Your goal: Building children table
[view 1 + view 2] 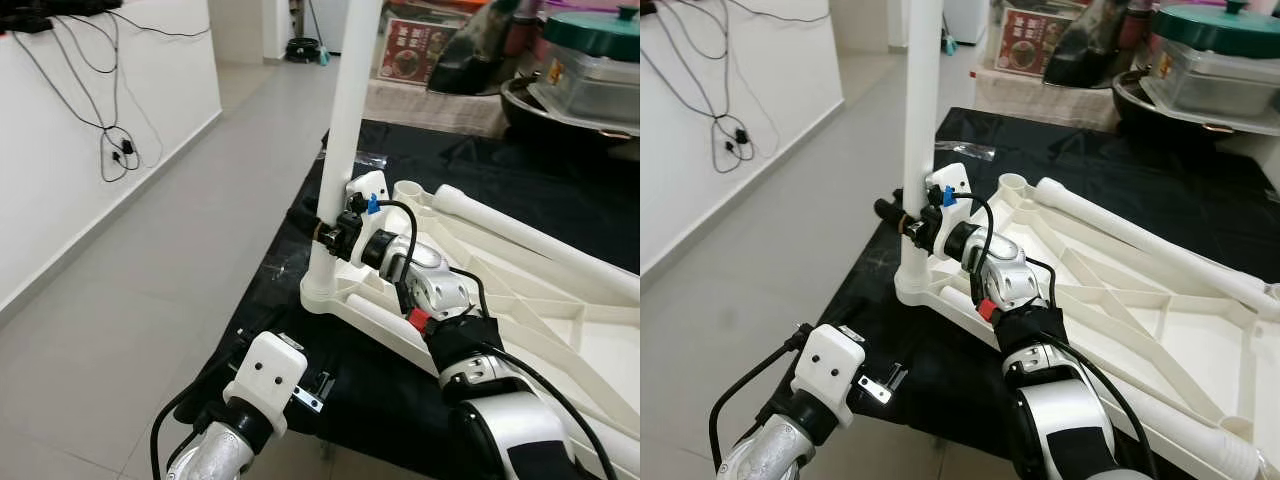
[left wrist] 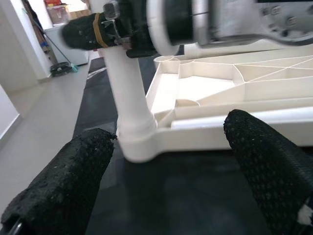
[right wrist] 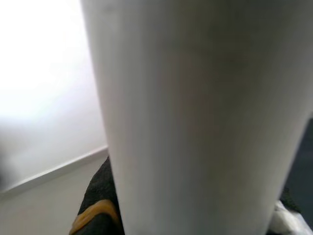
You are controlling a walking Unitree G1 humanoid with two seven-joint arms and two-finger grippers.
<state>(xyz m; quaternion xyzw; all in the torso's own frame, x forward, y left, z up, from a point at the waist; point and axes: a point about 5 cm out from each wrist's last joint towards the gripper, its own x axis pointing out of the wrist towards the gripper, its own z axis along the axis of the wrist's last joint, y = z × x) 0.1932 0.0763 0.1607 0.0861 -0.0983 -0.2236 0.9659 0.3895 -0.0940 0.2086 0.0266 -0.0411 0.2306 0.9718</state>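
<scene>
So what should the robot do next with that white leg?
Probably twist or press the leg further into the corner socket of the upside-down tabletop. The right claw already grips the leg, which stands upright there; the left claw hangs open nearby.

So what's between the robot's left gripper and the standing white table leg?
Just bare black cloth, seen in the left wrist view between the open left gripper and the table leg.
</scene>
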